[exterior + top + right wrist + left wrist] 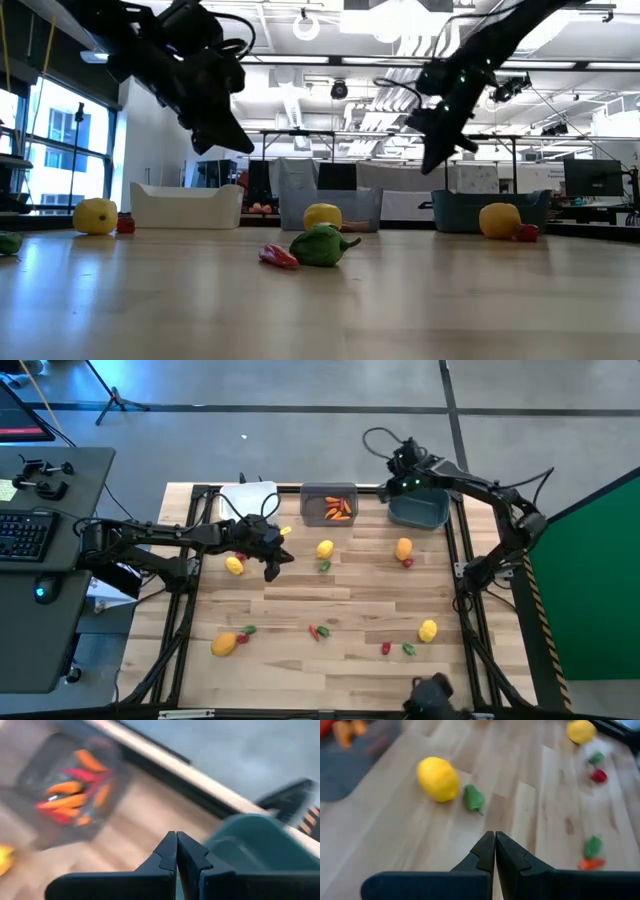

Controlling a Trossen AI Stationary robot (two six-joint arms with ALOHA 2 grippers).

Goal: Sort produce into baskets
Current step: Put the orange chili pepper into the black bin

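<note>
The left claw (274, 567) hangs over the wooden table (350, 600), and its two fingers are pressed together with nothing between them. Just ahead of it sits a yellow fruit (438, 778) with a little green piece (474, 798) right beside it. Another yellow fruit (234, 565) lies close to the claw's side, and the white bin (246, 497) stands behind it at the table's back edge.

The right claw (399, 463) is up in the air by the back of the table, fingers together and empty too. The dark teal bin (417, 509) is just beside and below it. The grey bin (329, 504) is a little farther off, with orange and red carrot shapes (70, 795) inside.
</note>
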